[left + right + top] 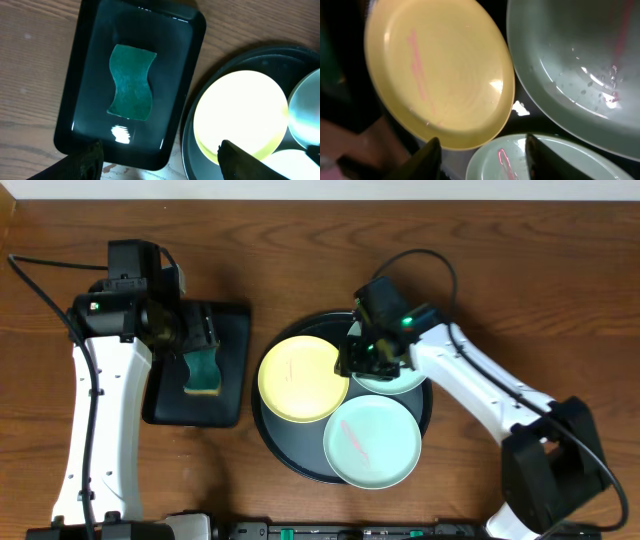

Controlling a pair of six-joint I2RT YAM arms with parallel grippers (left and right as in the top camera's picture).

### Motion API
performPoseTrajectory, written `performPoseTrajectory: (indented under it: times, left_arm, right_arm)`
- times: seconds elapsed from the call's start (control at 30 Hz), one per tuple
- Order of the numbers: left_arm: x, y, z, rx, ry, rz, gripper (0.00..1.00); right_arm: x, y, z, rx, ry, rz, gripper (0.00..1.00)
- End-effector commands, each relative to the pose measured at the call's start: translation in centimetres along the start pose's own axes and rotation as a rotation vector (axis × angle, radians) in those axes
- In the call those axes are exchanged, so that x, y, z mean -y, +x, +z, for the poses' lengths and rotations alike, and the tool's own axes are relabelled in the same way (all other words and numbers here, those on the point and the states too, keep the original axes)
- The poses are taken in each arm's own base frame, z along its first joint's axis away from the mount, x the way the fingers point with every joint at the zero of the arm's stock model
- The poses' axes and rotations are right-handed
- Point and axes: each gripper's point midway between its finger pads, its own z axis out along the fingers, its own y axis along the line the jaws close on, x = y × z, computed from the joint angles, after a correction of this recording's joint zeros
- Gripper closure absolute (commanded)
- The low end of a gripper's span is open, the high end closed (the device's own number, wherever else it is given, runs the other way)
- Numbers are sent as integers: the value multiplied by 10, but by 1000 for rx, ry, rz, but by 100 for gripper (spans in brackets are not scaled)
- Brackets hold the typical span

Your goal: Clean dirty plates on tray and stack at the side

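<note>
The round black tray [272, 432] holds three plates. The pale yellow plate [303, 378] lies at its left, one mint plate [372, 442] with a pink streak at the front, and another mint plate [400, 383] at the back right. My right gripper [368, 355] is open and empty, low over the back mint plate's left edge. In the right wrist view its fingers [480, 161] straddle a mint plate's rim [507, 159], with the yellow plate [435, 70] and the other mint plate [575, 65] beyond. My left gripper [195, 330] is open and empty [160, 162].
A rectangular black tray [232, 330] stands left of the round tray and holds a green sponge [203, 372]. The left wrist view shows that tray [80, 100], the sponge [131, 82] and the yellow plate [240, 112]. Bare wooden table lies around both trays.
</note>
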Motion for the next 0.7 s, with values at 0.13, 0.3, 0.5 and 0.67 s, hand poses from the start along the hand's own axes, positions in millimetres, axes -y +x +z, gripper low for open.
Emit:
performPoseTrajectory:
  times: [0.13, 0.3, 0.5, 0.67]
  left_arm:
    - [-29, 11, 14, -43, -166, -115, 30]
    - [-30, 11, 17, -54, -171, -117, 31]
    - [-29, 9, 17, -43, -168, -117, 31]
    - [-29, 8, 17, -38, -167, -117, 31]
  right_arm:
    - [4, 1, 32, 54, 145, 57, 61]
    - [6, 3, 45, 44, 169, 51, 65]
    - [11, 1, 47, 58, 197, 55, 68]
    - [17, 1, 61, 44, 215, 65, 70]
